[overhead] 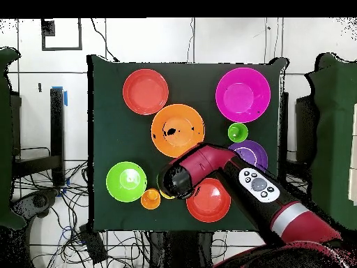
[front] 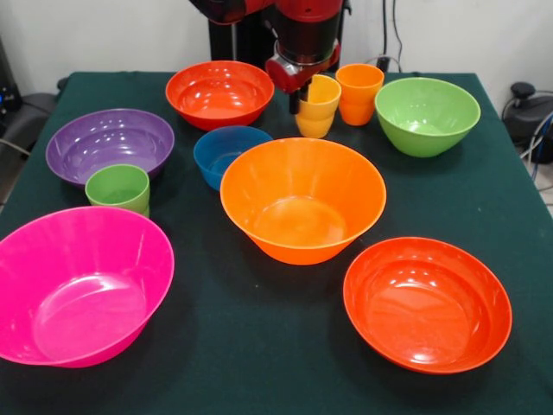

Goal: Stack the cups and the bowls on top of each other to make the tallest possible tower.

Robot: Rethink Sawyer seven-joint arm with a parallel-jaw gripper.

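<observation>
Worktop (front: 259, 346) covered in dark green cloth. Directly on it, all upright and separate:
- large pink bowl (front: 78, 290), near left corner
- red-orange bowl (front: 427, 303), near right
- large light orange bowl (front: 302, 199), centre
- small blue bowl (front: 229, 154), just behind it
- green cup (front: 119, 188), touching or just in front of purple bowl (front: 109, 143)
- second red-orange bowl (front: 219, 92), far side
- orange cup (front: 359, 93) beside lime green bowl (front: 426, 115), far right

I see a dark green tablecloth (front: 259, 346), a white wall (front: 104, 35) behind it — cables (overhead: 42, 188) tangle on the floor beside the table.
</observation>
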